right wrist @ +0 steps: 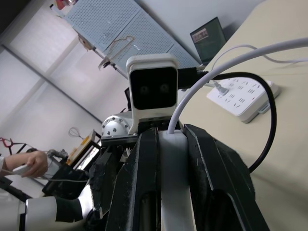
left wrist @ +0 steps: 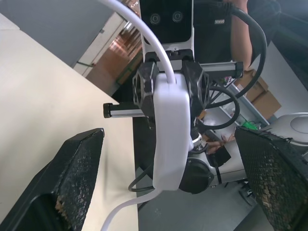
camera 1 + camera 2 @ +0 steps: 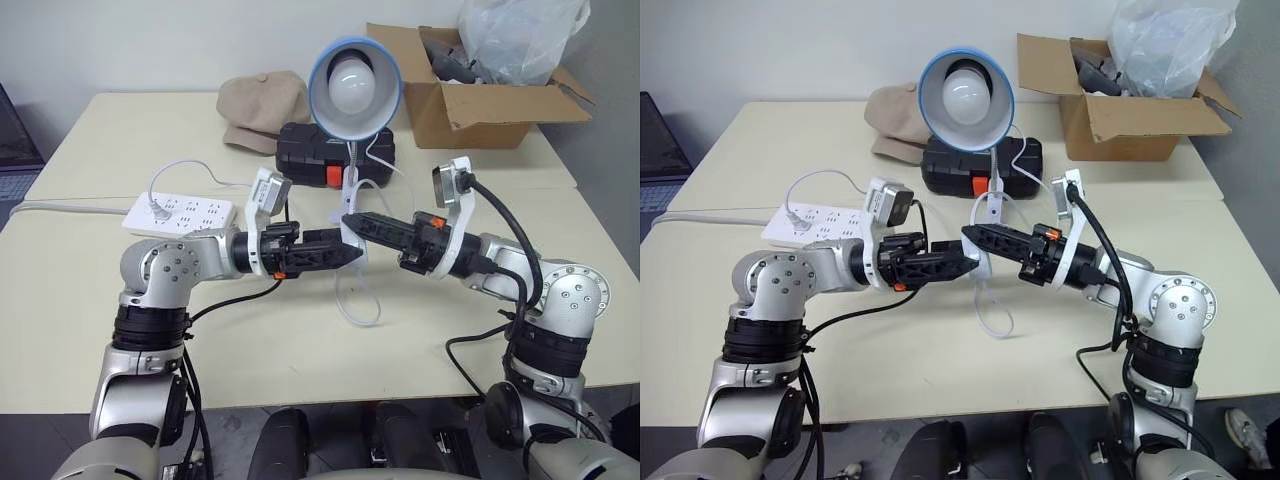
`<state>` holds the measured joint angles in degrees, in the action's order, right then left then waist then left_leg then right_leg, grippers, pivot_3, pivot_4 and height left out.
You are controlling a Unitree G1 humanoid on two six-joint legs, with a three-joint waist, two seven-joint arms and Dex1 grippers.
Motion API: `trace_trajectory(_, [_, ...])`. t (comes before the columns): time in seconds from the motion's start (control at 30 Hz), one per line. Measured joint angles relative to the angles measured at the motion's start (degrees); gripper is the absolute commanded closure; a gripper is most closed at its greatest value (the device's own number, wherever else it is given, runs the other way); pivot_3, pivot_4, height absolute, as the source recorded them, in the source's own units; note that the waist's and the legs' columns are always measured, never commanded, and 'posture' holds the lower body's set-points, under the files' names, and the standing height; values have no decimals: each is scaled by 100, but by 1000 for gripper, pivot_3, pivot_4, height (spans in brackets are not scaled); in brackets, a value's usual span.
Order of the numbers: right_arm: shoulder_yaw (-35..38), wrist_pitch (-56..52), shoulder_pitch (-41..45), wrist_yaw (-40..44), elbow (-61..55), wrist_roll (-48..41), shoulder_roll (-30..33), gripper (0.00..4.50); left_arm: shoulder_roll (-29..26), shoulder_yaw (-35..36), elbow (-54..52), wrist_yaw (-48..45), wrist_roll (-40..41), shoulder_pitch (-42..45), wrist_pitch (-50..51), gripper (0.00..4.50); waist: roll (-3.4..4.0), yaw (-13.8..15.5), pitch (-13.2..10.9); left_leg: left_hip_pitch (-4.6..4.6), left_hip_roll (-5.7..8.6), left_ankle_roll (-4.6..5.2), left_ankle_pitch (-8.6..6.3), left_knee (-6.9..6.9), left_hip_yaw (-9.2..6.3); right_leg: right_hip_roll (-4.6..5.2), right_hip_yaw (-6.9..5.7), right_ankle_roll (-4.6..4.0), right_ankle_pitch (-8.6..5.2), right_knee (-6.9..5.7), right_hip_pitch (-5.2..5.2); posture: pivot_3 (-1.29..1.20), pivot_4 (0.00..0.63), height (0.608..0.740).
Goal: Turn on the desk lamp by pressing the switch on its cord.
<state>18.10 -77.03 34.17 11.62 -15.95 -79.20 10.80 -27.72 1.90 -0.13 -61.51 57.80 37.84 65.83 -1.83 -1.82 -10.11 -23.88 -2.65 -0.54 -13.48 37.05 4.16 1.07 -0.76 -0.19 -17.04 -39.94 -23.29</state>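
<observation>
The desk lamp [image 3: 353, 85] stands at the table's middle back, its light-blue shade and white bulb facing me. The two arms meet just in front of it. My right gripper [image 3: 350, 222] is shut on the switch [image 1: 175, 187], which stands on end between its black fingers [image 1: 139, 192]. The cord [image 1: 192, 96] rises from the switch's top, and a loop of cord [image 3: 358, 305] hangs below onto the table. My left gripper [image 2: 171, 137] is open, with one mesh-padded finger [image 2: 79, 178] on each side of the switch [image 2: 169, 134], neither touching it.
A white power strip [image 3: 180, 213] lies at the left with a plug in it. Behind the lamp sit a black case [image 3: 335, 155] and a beige hat [image 3: 262, 108]. A cardboard box [image 3: 470, 100] holding a plastic bag is at the back right. A person's hand [image 1: 33, 163] shows in the background.
</observation>
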Motion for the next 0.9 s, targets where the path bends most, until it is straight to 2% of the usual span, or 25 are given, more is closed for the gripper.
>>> trace_trajectory(0.07, [-56,71,0,-68,4,-116,37,4104,22,-5,0,0,-7,0,-8,417,0,-3,0,0,-1,0,0,-1,-1,-1,0,0,0,0,0,0,150,740])
trace_trajectory(0.4, [-460,478,-6,-404,44,-700,391,4104,178,-51,93,-46,-93,1,-88,2522,0,0,0,0,-1,0,0,-1,-1,-1,-1,1,0,1,0,0,150,740])
trace_trajectory(0.6, [-641,726,-53,-551,68,-846,586,4104,238,-57,144,-167,-111,1,-126,3599,0,-1,0,-1,-1,0,0,-1,0,-1,0,1,-1,3,0,0,150,740])
trace_trajectory(0.7, [-714,832,-55,-595,119,-948,651,4104,236,-68,132,-208,-142,2,-166,3976,0,-1,0,-1,-1,0,0,-1,0,-1,0,2,-1,3,0,0,150,740])
trace_trajectory(0.9, [-872,1012,-55,-650,163,-1126,772,4104,224,-71,124,-276,-176,-6,-244,3995,0,-1,0,-1,-1,0,0,-1,0,-1,0,2,-1,4,0,0,150,740])
